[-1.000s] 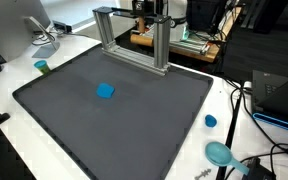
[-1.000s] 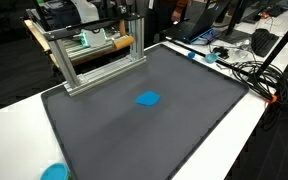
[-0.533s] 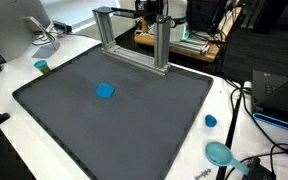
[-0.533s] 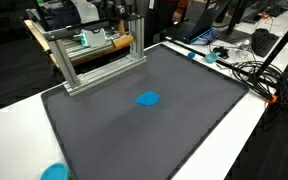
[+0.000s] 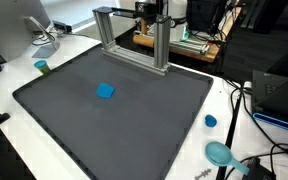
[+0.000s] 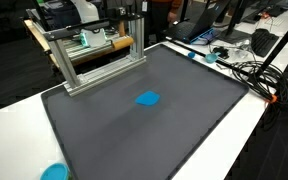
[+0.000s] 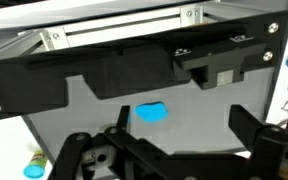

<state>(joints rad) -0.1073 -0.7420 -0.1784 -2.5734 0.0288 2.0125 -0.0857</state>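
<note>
Pincer: black gripper [image 7: 169, 148] spread wide, nothing between its fingers; I hold nothing.
Position: high up, close to the silver aluminium frame [image 5: 132, 38], well apart from the dough.
Dough: small flat blue piece of dough lies alone near the middle of the dark grey mat [image 5: 154, 125].
Risk: I judge that a straight move toward the dough clips the frame. The low dough may skid if one finger lands first.

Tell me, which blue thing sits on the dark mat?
The piece of dough on the mat; the round cap and bowl sit off it, on the white table.
</note>
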